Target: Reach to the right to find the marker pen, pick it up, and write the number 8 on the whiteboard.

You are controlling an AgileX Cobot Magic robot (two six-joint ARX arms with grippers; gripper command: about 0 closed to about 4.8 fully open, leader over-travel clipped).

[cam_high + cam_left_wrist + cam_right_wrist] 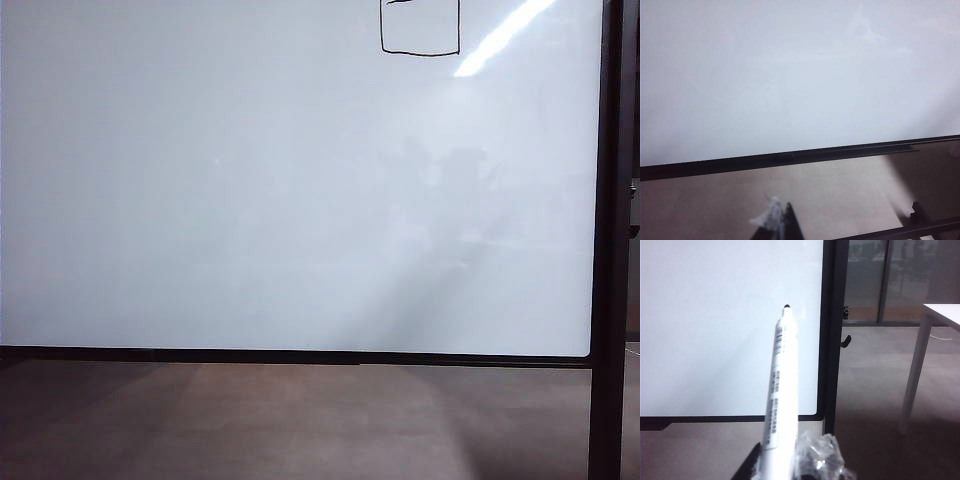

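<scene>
Exterior view: the whiteboard (300,200) fills nearly the whole frame, its black frame running along the bottom and down the right edge, brown floor (300,420) below. At the top, right of centre, the lower half of the number 8 (420,30) shows: a boxy loop with rounded lower corners and a crossbar, the upper part cut off by the frame edge. Neither arm is in this view.

Left wrist view: board surface above, bottom rail crossing the middle, floor beneath. Only a dark finger tip wrapped in pale material shows at the bottom edge, left of centre, for the left gripper (777,220). It holds nothing visible; its jaws are closed.

Right wrist view: the right gripper (790,465) sits at the bottom centre, jaws clenched on the marker pen (780,390). The pen's white barrel rises from bottom centre toward upper centre, long axis near vertical in frame, leaning slightly right, dark tip pointing up and away toward the board near its right frame post. The tip looks clear of the surface. A pale desk (940,315) stands at far right.

Judgement: the figure looks essentially drawn. If any stroke remains, bring the tip square to the board and press lightly; otherwise keep the grip firm and the tip off the surface to avoid stray marks.
</scene>
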